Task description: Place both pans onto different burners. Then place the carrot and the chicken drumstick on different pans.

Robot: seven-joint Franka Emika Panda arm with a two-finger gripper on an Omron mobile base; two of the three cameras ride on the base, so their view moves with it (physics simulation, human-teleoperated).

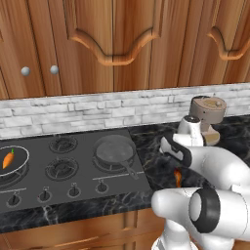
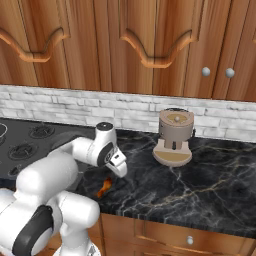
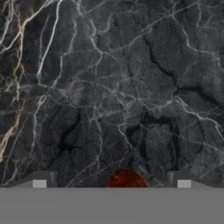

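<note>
- I see bare counter [image 2: 200, 185] right of the drumstick [image 2: 104, 187], wide enough to pass.
- The grinder [image 2: 175, 136] stands well back by the wall.
- My own arm [image 2: 95, 147] hangs over the drumstick; the grey pan [image 1: 115, 149] sits to its left.

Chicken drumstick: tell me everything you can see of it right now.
The chicken drumstick is a small orange-brown piece narrowing to one end, lying flat on the black marble counter right of the stovetop, in no pan. The arm hides part of it from the left base view. The open pincer hangs just above it, a finger to each side, not gripping.
</note>
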